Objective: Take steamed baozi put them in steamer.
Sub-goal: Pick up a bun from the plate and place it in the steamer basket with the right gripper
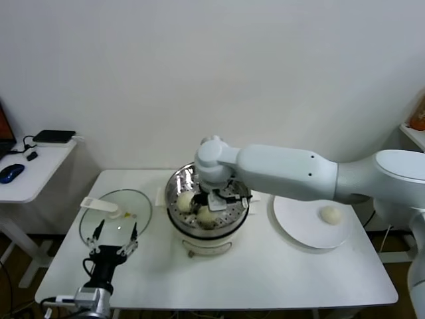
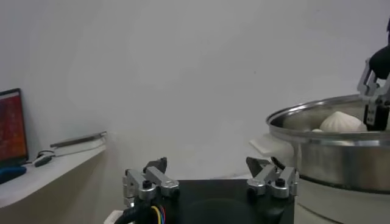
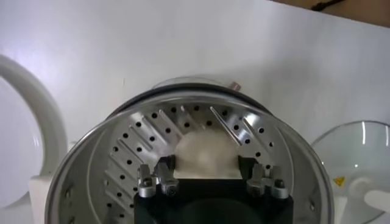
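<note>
The steamer (image 1: 178, 222) stands mid-table; it also shows in the right wrist view (image 3: 85, 170) and the left wrist view (image 2: 341, 161). My right gripper (image 1: 222, 198) reaches into it. In the right wrist view the right gripper (image 3: 206, 164) is shut on a steamed baozi (image 3: 206, 152), low over the perforated tray. Two more baozi (image 1: 184, 199) (image 1: 207, 217) lie in the steamer. One baozi (image 1: 331, 214) lies on the white plate (image 1: 299, 222). My left gripper (image 1: 115, 229) (image 2: 210, 164) is open and empty near the table's front left.
A glass lid (image 1: 136, 203) (image 3: 359, 146) lies on the table left of the steamer, just beyond my left gripper. The plate sits right of the steamer. A small side table (image 1: 26, 183) with a mouse stands at far left.
</note>
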You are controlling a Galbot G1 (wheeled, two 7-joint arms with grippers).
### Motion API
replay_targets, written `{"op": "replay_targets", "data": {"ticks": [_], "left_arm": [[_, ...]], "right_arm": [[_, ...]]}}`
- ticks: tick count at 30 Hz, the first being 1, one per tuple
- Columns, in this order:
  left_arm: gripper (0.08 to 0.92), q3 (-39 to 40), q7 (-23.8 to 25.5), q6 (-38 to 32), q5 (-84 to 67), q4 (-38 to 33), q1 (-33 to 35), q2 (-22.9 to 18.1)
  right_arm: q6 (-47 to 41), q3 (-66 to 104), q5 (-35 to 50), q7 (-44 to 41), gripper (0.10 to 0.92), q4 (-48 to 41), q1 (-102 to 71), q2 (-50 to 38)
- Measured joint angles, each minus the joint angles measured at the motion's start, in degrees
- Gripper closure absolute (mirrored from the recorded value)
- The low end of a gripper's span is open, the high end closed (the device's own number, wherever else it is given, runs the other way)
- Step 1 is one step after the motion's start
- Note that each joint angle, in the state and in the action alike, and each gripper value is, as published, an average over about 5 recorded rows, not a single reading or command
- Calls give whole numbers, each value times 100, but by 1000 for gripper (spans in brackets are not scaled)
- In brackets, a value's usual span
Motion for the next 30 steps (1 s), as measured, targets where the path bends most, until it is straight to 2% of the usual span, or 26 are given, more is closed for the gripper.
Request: {"op": "replay_targets", "data": {"ticks": [12, 20, 30], "left_arm": [[177, 17, 1, -2, 24, 6, -5, 4], [177, 27, 2, -10, 39, 13, -5, -5], [177, 23, 3, -14, 42, 13, -2, -6]], "right_arm": [[-64, -47, 121, 14, 349, -16, -103, 64], [41, -20, 48, 75, 215, -31, -136, 80], [200, 75, 88, 73, 202, -60, -50, -1]]}}
